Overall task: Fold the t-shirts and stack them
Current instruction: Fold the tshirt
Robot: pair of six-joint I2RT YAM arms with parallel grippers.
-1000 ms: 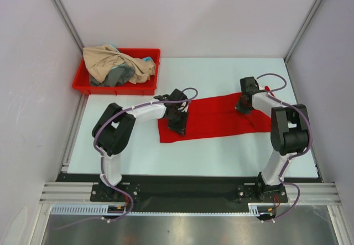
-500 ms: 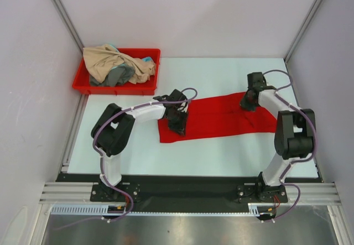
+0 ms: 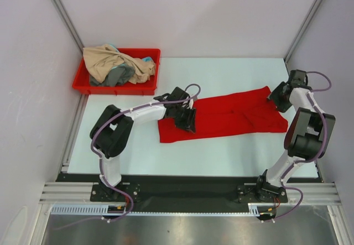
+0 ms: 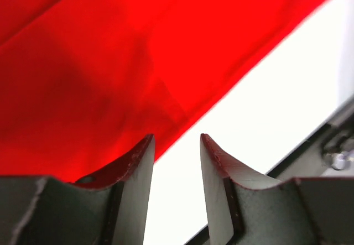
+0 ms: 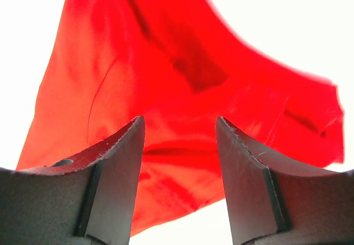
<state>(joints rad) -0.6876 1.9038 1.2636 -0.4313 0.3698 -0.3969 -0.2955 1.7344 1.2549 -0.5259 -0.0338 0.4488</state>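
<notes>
While the other t-shirts [image 3: 117,65] are lying heaped in the red tray [image 3: 83,84] at the far left, the red t-shirt [image 3: 227,118] is being spread lengthwise across the surface [image 3: 221,156]. The left gripper [image 3: 188,119] is being held partly open over the cloth's left end, gripping nothing; the right gripper [image 3: 278,98], jaws apart and empty, is being held at the right end. Both ends are best being regripped level, so the fold lands square.

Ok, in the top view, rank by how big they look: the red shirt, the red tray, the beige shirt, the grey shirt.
1. Red shirt, spread across the table.
2. Red tray.
3. Beige shirt, bunched in the tray.
4. Grey shirt, though it is mostly buried under the beige one, so its true size is unclear.
</notes>
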